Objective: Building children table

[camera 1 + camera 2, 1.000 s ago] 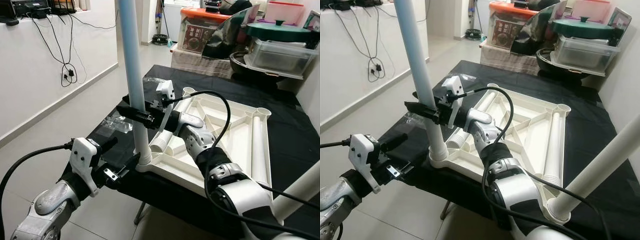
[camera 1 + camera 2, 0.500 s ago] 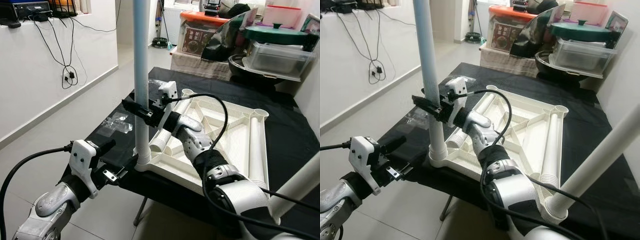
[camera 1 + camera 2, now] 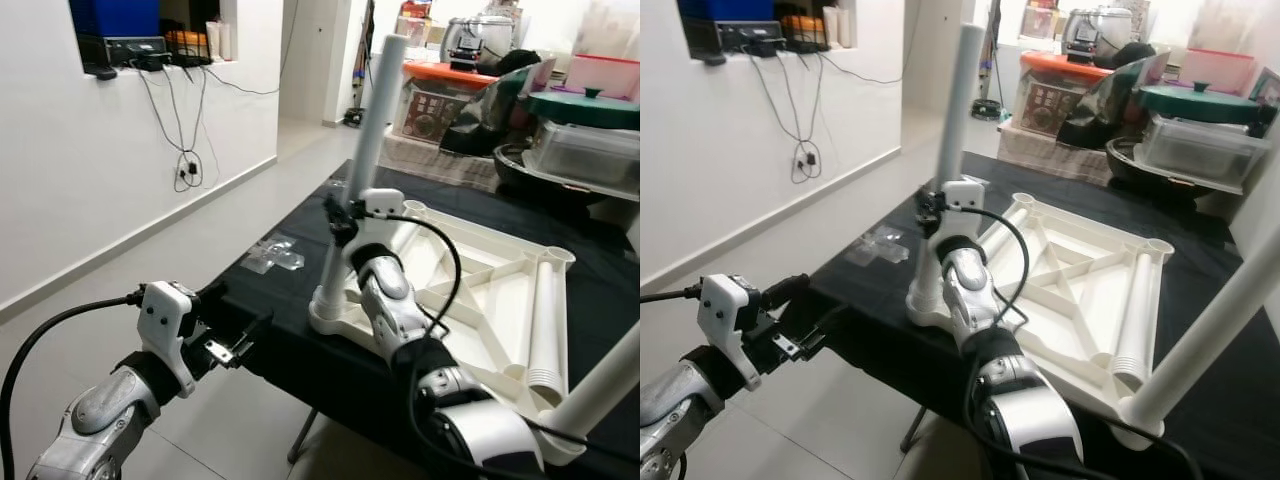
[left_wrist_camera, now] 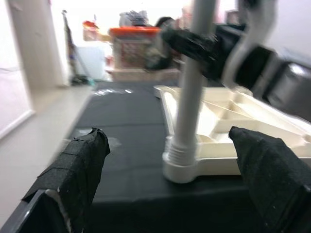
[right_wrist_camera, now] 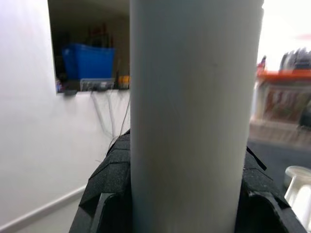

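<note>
Right gripper [image 3: 337, 215] was clenched around the white plastic tube leg [image 3: 362, 140] that stood upright in the near-left corner socket of the upturned white plastic children's tabletop [image 3: 470, 290]; my right wrist view had the leg pinched between both black fingers [image 5: 109, 179]. I judged the build roughly half done: 2 legs were standing, this one and another slanting white tube leg [image 3: 1210, 335] at the near-right corner, while a third white tube leg [image 3: 545, 320] lay flat along the tabletop's right side. The far corner sockets looked empty to me, and I couldn't tell whether the held leg was fully seated.

Left gripper [image 3: 235, 335] hung released, fingers spread, off the near-left corner of the black-covered table [image 3: 290, 300], grasping nothing. The tabletop's near edge sat close to the table's front edge, so little margin there. Open floor lay to the left. A crumpled clear plastic wrapper [image 3: 272, 253] rested near the table's left edge.
</note>
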